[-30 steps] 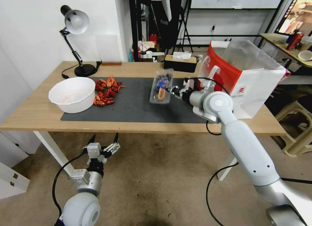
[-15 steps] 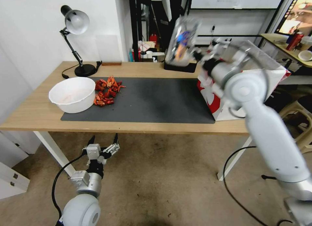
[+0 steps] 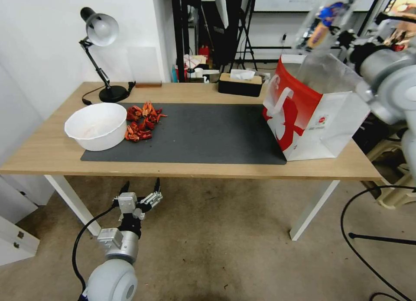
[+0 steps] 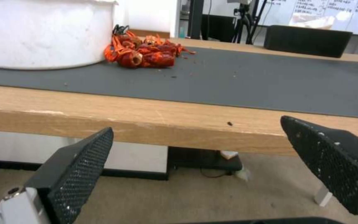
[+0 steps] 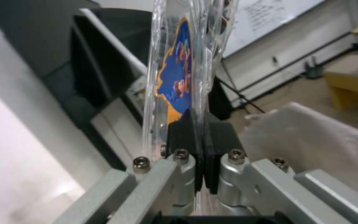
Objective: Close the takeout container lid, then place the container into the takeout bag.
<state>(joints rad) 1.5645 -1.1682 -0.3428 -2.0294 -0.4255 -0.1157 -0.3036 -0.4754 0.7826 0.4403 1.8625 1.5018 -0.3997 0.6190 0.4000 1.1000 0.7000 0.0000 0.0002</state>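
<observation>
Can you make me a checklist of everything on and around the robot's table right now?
Surface: wooden table with a dark mat.
Job's things: takeout container held in the air above the takeout bag, which stands open on the table.
Clutter: white bowl, red crayfish pile, desk lamp, black tissue box.
Grippers: right gripper pinching the container's edge; left gripper open, below the table's front edge.
Cables: black cable on the floor.
Surroundings: whiteboard, stands, side table.

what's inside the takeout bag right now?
Silvery lining shows through the open top of the takeout bag; its bottom is hidden by the walls. The takeout container is above it, pinched in the right gripper.
</observation>
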